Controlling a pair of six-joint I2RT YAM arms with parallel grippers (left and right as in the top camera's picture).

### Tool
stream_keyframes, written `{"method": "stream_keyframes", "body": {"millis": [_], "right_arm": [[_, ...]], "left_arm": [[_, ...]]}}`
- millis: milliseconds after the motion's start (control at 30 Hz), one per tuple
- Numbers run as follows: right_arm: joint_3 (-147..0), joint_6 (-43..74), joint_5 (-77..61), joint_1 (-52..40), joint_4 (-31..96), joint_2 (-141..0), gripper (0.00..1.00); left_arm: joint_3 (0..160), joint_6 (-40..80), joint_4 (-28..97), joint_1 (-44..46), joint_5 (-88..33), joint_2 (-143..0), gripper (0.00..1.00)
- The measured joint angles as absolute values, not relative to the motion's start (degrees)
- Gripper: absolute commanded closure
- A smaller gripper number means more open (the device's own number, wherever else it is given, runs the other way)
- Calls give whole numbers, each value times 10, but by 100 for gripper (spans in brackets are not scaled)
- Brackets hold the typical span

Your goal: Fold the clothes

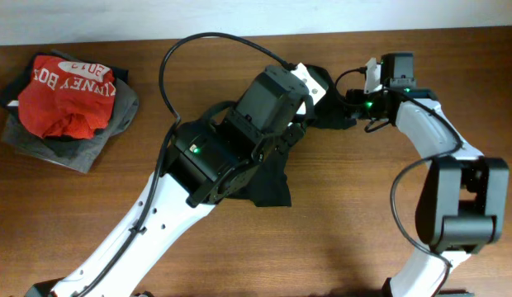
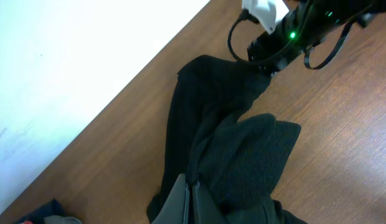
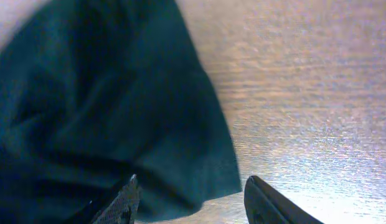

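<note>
A black garment [image 1: 268, 183] lies crumpled on the wooden table, mostly under my left arm. My left gripper [image 2: 194, 193] is shut and empty, high above the black garment [image 2: 243, 155]. My right gripper [image 3: 190, 186] is open just above the table, its fingers on either side of a corner of the garment [image 3: 106, 112]. In the overhead view the right gripper [image 1: 343, 111] is at the garment's far right end [image 1: 326, 82].
A pile of clothes with a red printed shirt [image 1: 66, 95] on top, over grey and dark pieces [image 1: 82, 148], sits at the table's far left. A white wall runs along the far edge [image 2: 68, 56].
</note>
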State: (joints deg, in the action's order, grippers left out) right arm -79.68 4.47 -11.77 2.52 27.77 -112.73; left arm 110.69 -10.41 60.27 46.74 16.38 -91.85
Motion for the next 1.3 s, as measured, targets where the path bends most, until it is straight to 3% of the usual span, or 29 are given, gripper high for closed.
{"method": "stream_keyframes", "body": {"millis": [633,733,867,1067,1300], "right_arm": [[-796,45,-93,24,267,-1198,43],[-797,43,-93,21,259,-1201,55],[-797,43,-106,19,250,-1207,96],[-806,50,-118,21,271,-1209,96],[-858,50,-132,55,440,-1173,96]], "left_arm": [[1107,-104,603,467,164,-919,100],[1107,-104,603,467,164,-919,100],[1107,-104,603,467,164,-919,100],[1107,-104,603,467,176,-919,100],[1107,-104,602,463,217,-919,100]]}}
